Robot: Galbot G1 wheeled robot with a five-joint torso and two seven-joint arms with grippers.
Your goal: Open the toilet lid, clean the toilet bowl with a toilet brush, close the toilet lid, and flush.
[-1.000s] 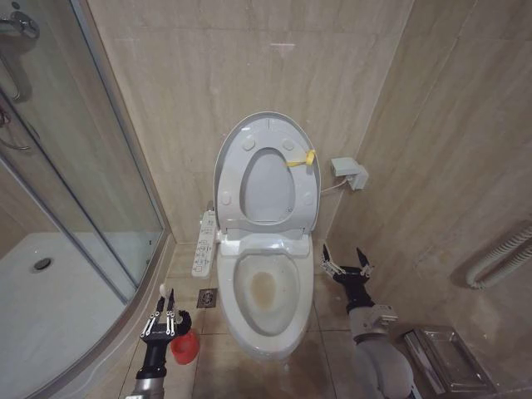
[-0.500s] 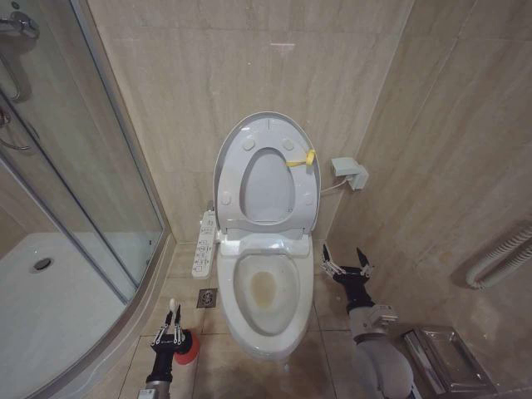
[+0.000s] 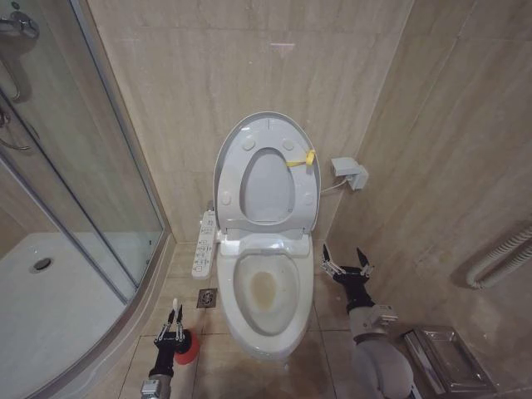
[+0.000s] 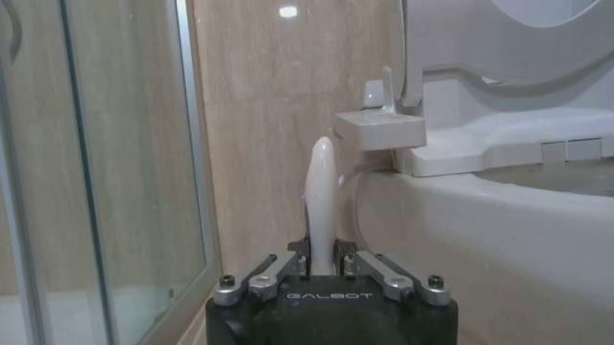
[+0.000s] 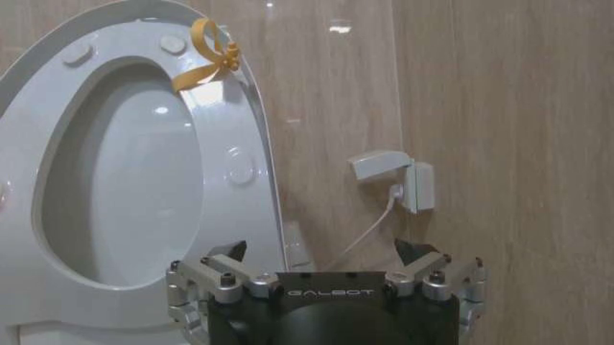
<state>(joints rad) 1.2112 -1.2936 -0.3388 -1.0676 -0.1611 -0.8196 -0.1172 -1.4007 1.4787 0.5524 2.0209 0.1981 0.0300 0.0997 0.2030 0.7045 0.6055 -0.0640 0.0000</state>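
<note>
The lid (image 3: 268,170) stood upright against the wall, its underside with the round bumpers facing the room and a yellow tag (image 3: 303,159) at its 2 o'clock edge. The seat ring was raised with it, so the bowl (image 3: 266,291) lay open below — a brownish stain showed in its basin.

At about 8 o'clock from the bowl, low by the floor, the left gripper (image 3: 174,323) sat over the red holder (image 3: 186,352). Its fingers were pinched on the brush (image 4: 321,198) handle, the white stick rising straight up between them in the left wrist view. The bristle head could not be seen.

The right gripper (image 3: 347,265) hung at 3 o'clock from the bowl, just beside its rim, near the side wall. Its fingers (image 5: 226,253) were spread wide and held nothing; in the right wrist view they framed the raised lid and a wall socket (image 5: 401,178).

A control panel (image 3: 204,243) ran along the bowl's 10 o'clock side, and a floor drain (image 3: 207,298) lay just below it.
</note>
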